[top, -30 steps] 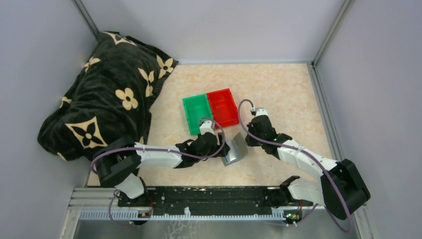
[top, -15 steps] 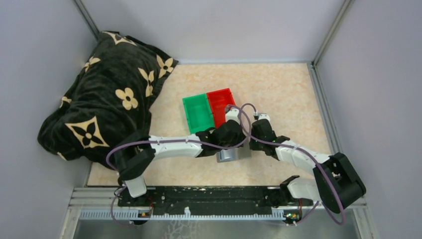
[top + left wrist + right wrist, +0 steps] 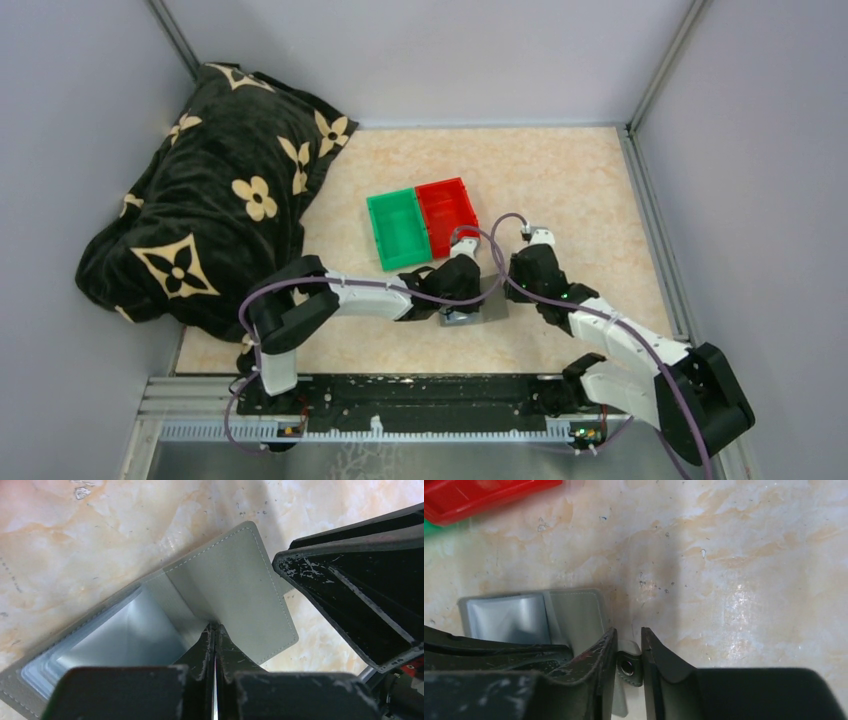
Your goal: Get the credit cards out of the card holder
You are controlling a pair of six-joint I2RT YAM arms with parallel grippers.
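Observation:
The grey card holder (image 3: 484, 306) lies spread open on the table in front of the bins. In the left wrist view its inside shows a grey flap (image 3: 235, 590) and a shiny clear window panel (image 3: 125, 635). My left gripper (image 3: 215, 628) is shut, its tips pressed onto the holder's fold with nothing seen between them. My right gripper (image 3: 629, 640) stands at the holder's right edge, jaws slightly apart, with the snap tab (image 3: 628, 667) lying in the gap. No credit cards show in any view.
A green bin (image 3: 397, 228) and a red bin (image 3: 447, 215) sit side by side just behind the holder. A dark flowered blanket (image 3: 210, 200) is heaped at the back left. Both arms crowd together over the holder.
My left arm reached right onto the card holder and its gripper shut. The holder went from propped up to lying flatter. My right gripper's jaws have parted around the tab.

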